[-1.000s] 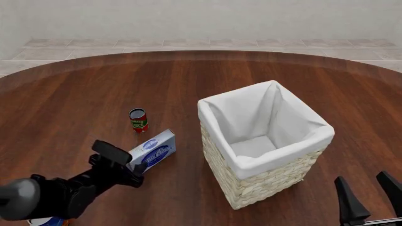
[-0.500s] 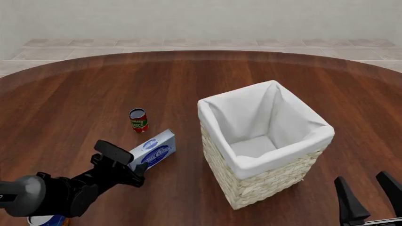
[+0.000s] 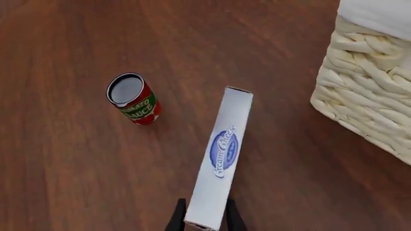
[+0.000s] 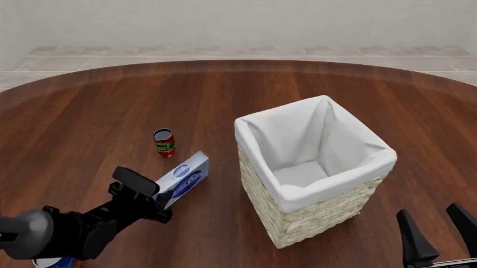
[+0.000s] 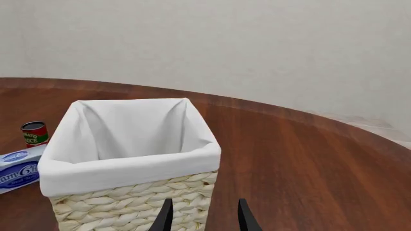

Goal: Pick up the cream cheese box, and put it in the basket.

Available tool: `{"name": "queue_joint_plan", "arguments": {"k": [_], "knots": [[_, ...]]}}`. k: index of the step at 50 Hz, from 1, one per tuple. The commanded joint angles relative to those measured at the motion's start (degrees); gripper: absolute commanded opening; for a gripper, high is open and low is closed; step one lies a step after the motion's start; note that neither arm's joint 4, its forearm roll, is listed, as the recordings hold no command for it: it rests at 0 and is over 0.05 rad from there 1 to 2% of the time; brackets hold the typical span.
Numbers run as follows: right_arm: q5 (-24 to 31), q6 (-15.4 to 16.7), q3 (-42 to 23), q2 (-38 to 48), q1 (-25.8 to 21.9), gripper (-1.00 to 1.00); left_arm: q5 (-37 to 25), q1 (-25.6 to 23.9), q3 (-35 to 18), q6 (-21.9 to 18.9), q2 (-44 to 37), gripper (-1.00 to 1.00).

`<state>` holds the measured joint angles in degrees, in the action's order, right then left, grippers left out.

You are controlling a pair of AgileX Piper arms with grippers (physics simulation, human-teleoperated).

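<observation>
The cream cheese box (image 4: 185,177) is a pale carton with a blue oval logo, lying left of the basket (image 4: 313,219) and tipped up on its long edge. My left gripper (image 4: 160,196) is shut on its near end. In the left wrist view both dark fingers (image 3: 177,220) press the sides of the cream cheese box (image 3: 224,154), and the basket (image 3: 372,110) shows as a wicker corner. My right gripper (image 4: 439,230) hangs open near the table's front right, in front of the basket (image 5: 128,169), with nothing between its fingers (image 5: 165,214). The cream cheese box (image 5: 19,169) peeks out beside the basket.
A small red-and-green tomato sauce can (image 4: 164,142) stands upright just beyond the box, also visible as can (image 3: 134,103) and can (image 5: 34,133). A blue-and-orange can (image 4: 56,261) sits at the front left under my left arm. The dark wood table (image 4: 89,111) is round.
The box has tipped further onto its edge and shifted slightly in the left gripper's hold. The left arm edged a little. The right arm has not moved.
</observation>
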<state>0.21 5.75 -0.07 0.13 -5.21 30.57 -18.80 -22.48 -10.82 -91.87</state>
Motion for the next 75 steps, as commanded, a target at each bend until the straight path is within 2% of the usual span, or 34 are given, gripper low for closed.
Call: {"name": "queue_joint_plan", "arguments": {"k": [1,19,53,61,75], "knots": [[0.0,0.0,0.0,0.0,-0.1,1.00,-0.2,-0.6,0.4,-0.7,1.0,-1.00],[-0.1,0.0,0.0,0.0,-0.2,1.00,-2.9,-2.0,1.4,-0.7,5.1,-1.00],[-0.3,-0.2,-0.1,0.1,-0.1,1.00,-9.6,-3.8,-2.2,-1.5,11.8,-1.00],[-0.3,-0.1,-0.1,0.0,0.0,1.00,-9.5,-3.6,-2.1,-2.2,12.8,-1.00],[-0.3,-0.2,-0.1,-0.1,0.1,1.00,-11.4,-3.1,-3.5,-0.7,15.3,-1.00]]}}
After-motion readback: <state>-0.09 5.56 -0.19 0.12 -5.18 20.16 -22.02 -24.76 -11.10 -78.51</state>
